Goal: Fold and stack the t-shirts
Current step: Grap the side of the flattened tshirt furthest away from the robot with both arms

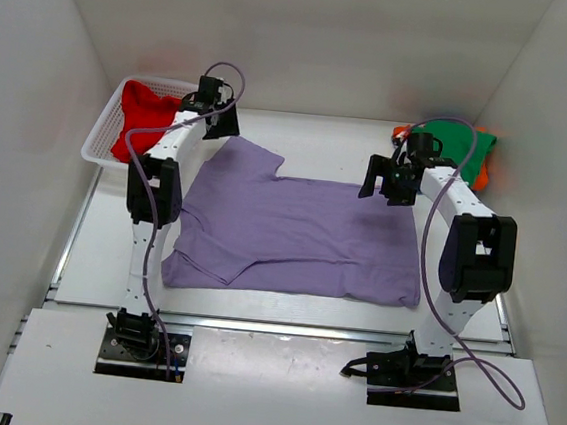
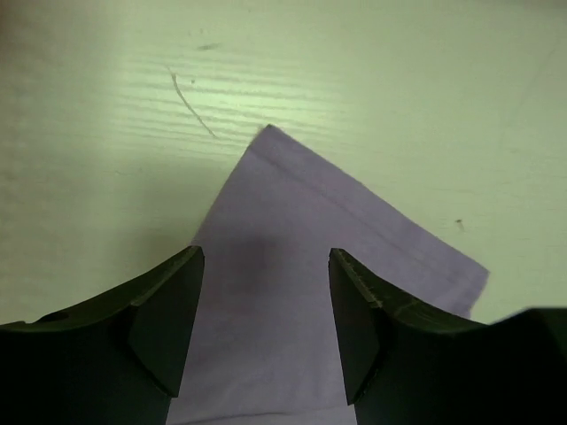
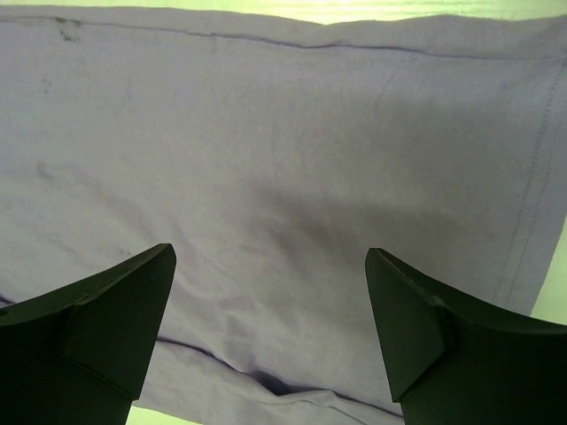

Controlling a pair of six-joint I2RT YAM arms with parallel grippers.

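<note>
We see lavender-purple cloth t-shirt spread flat mid-table. Left gripper over its far-left sleeve corner, right gripper over its far-right edge. Red cloth t-shirt in white plastic mesh basket, far left. Green cloth t-shirt on orange cloth t-shirt, far right.

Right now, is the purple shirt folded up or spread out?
Spread out. The purple shirt lies flat and wide across the table.
</note>
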